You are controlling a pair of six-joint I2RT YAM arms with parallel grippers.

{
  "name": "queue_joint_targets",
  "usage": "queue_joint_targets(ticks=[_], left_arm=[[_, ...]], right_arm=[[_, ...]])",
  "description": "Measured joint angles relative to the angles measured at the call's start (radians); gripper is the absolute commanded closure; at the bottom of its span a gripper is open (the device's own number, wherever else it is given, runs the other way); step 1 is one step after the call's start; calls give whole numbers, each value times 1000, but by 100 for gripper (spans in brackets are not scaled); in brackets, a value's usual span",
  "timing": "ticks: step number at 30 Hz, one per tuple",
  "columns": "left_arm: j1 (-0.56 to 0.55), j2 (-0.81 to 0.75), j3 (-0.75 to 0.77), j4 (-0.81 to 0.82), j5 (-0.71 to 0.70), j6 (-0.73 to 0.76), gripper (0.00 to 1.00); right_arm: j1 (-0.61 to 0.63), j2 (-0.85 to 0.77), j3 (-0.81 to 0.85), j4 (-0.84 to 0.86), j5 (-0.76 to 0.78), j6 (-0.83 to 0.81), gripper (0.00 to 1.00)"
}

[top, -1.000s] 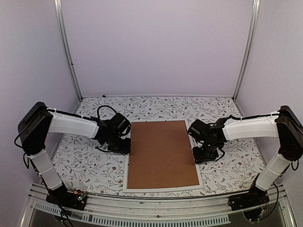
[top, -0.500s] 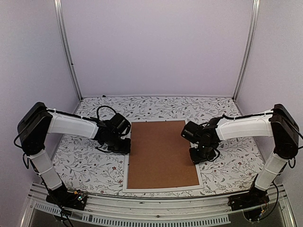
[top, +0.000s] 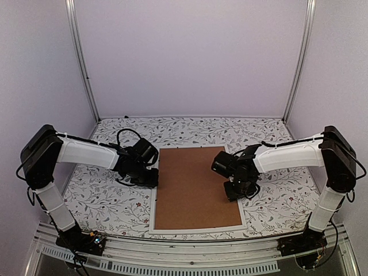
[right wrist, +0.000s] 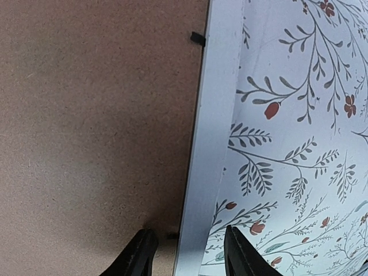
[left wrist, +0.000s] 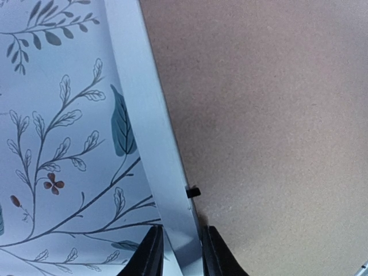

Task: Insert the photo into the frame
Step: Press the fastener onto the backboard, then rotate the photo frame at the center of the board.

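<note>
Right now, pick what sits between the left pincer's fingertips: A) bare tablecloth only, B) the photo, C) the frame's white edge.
C: in the left wrist view, the left pincer grips the frame's white edge, with the brown backing board right beside it.

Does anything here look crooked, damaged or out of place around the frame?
Nothing stands out. The brown backing board lies flat and square inside the frame, with no visible damage. The left gripper clasps the frame's left rail; the right gripper straddles the right rail. The photo is not in view.
</note>
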Motion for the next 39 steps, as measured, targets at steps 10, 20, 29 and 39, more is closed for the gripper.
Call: queue_joint_targets(ticks=[10, 20, 29, 39], left_arm=[[-3, -16, -6, -15, -5, 0, 54], [-6, -117, -4, -36, -42, 7, 24], [-6, -226, -3, -37, -79, 8, 23], [35, -235, -2, -62, -77, 55, 23]], right_arm=[[-99, -97, -111, 164, -169, -51, 45], [-253, -95, -115, 306, -266, -183, 40], [-338, -26, -97, 358, -334, -308, 70], [-362, 9, -50, 367, -396, -492, 91]])
